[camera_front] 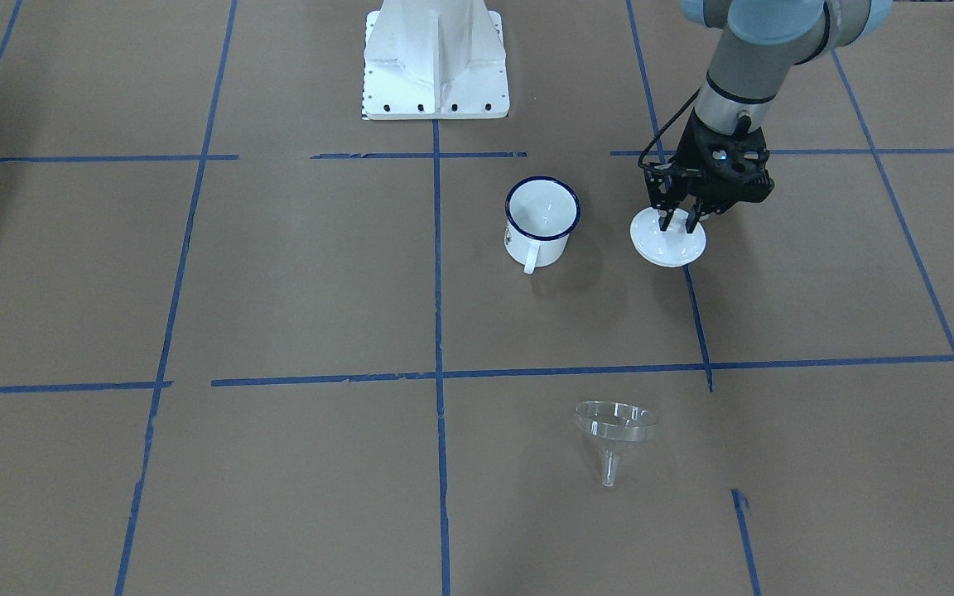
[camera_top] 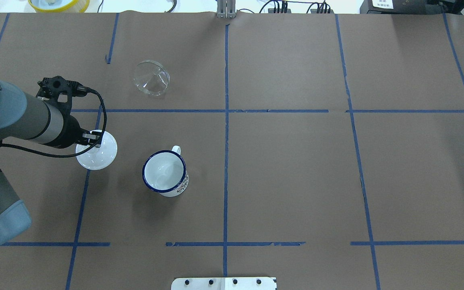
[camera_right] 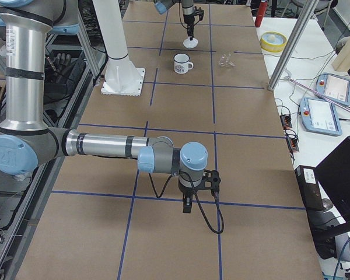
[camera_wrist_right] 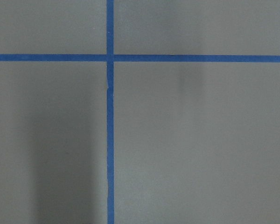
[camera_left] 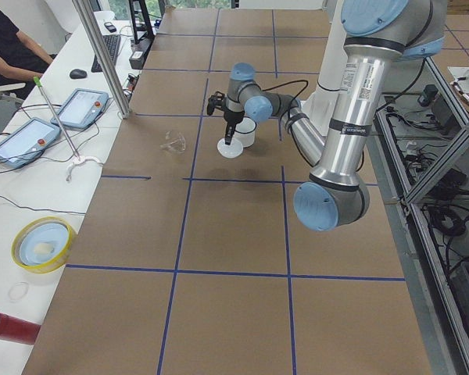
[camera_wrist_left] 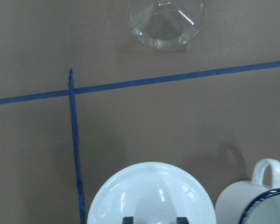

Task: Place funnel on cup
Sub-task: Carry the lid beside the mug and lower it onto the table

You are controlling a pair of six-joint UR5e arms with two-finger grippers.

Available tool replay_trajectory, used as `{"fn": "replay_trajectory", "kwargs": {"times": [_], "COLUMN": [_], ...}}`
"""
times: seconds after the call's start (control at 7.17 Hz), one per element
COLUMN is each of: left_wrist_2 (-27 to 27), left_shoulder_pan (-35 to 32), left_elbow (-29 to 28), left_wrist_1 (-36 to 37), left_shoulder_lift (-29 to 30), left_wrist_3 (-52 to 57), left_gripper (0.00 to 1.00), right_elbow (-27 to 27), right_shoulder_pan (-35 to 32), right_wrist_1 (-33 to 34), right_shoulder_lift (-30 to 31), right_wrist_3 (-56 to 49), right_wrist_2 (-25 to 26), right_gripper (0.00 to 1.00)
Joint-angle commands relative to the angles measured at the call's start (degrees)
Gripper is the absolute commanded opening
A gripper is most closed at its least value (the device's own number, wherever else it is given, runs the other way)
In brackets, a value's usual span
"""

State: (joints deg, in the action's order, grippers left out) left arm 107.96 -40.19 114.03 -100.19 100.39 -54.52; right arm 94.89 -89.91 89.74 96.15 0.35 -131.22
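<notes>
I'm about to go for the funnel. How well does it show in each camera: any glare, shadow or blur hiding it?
Overhead exterior: the small transparent funnel reads faint against the brown paper-covered table, with a few glints on its rim. Exterior front-facing: its outline is sharp and it casts almost no shadow. Left wrist-mounted: it is cut off by the top edge, with bright streaks inside. Side views: only a tiny pale smudge.

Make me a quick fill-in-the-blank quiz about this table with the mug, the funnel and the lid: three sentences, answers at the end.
1. The clear funnel is not upright; it lies on its ____ on the table.
2. The mug stands upright and open, and its rim is dark ____.
3. The left gripper is at the lid, one finger on each side of its ____.

Missing words: side; blue; knob.
</notes>
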Motion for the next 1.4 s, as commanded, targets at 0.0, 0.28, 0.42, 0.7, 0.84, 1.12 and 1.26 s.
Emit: {"fn": "replay_trajectory", "kwargs": {"times": [0.0,0.28,0.42,0.7,0.84,1.12,1.26], "left_wrist_2": [0.05,0.58,0.58,0.67,1.71,1.55,1.81], "left_shoulder_pan": [0.55,0.81,1.16,2.83,2.83,2.75,1.53], "left_elbow": [-5.3,-5.66,-6.01,-7.59,-8.29,-8.3,-6.73], "left_wrist_1": [-4.74,-4.49,-4.31,-3.96,-4.13,-3.96,-3.87], "left_shoulder_lift": [-0.73,0.41,1.11,3.05,3.23,3.93,4.37], "left_wrist_3": [-1.64,-1.64,-1.82,-1.82,-1.56,-1.9,-4.08], "left_gripper": [0.0,0.0,0.0,0.33,0.99,1.0,1.0], "right_elbow": [0.03,0.03,0.03,0.03,0.03,0.03,0.03], "right_shoulder_pan": [0.0,0.0,0.0,0.0,0.0,0.0,0.0], "right_wrist_1": [0.0,0.0,0.0,0.0,0.0,0.0,0.0], "right_shoulder_lift": [0.0,0.0,0.0,0.0,0.0,0.0,0.0], "right_wrist_3": [0.0,0.0,0.0,0.0,0.0,0.0,0.0], "right_wrist_2": [0.0,0.0,0.0,0.0,0.0,0.0,0.0], "right_gripper": [1.0,1.0,1.0,1.0,1.0,1.0,1.0]}}
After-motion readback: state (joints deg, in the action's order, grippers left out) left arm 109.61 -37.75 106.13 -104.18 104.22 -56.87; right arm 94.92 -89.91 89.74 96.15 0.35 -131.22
